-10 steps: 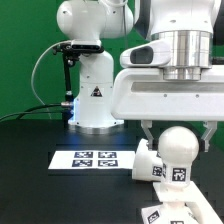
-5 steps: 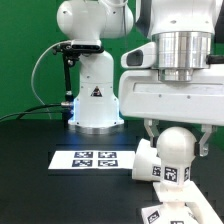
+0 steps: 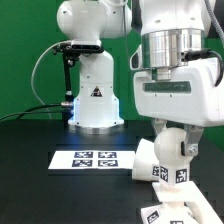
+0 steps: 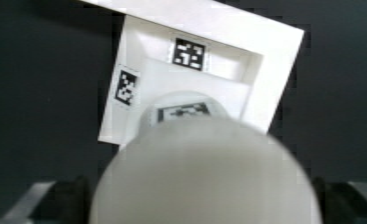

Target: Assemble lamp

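Observation:
My gripper (image 3: 176, 140) is shut on the round head of the white bulb (image 3: 172, 150) and holds it upright, with its tagged neck (image 3: 180, 175) pointing down. The flat stepped base (image 3: 166, 211) lies under it at the bottom edge of the exterior view. The tapered shade (image 3: 145, 160) lies on its side right beside the bulb, on the exterior view's left. In the wrist view the bulb (image 4: 206, 165) fills the foreground, blurred, over the tagged base (image 4: 189, 75). The dark fingers (image 4: 47, 205) flank the bulb.
The marker board (image 3: 95, 158) lies flat on the black table, to the exterior view's left of the shade. A second white robot body (image 3: 92, 95) with a cable stands behind it against the green backdrop.
The wrist has turned about its vertical axis with the bulb in the jaws. The bulb has otherwise hardly moved. The shade and base have not moved.

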`<state>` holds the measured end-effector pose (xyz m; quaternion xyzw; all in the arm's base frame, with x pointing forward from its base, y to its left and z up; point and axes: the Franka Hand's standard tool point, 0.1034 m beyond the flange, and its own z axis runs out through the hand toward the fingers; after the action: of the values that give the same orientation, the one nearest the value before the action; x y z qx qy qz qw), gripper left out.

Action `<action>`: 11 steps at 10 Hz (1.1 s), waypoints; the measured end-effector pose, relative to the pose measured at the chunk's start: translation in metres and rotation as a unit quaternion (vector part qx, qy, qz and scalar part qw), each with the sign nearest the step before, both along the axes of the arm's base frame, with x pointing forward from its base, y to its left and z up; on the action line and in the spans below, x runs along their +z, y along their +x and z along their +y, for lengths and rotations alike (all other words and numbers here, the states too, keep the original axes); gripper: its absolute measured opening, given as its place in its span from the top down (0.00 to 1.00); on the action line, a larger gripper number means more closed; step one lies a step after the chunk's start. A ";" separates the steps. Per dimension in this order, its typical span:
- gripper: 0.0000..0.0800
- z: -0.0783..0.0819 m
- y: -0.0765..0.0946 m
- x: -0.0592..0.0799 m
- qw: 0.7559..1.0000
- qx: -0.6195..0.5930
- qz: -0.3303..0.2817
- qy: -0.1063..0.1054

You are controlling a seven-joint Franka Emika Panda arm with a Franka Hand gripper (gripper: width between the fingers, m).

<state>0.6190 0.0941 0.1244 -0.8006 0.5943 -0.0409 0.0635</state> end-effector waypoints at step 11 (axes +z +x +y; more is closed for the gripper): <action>0.13 0.003 0.005 0.000 0.786 0.609 0.007 -0.105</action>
<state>0.6243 0.0968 0.1248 -0.9983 -0.0243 -0.0503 -0.0138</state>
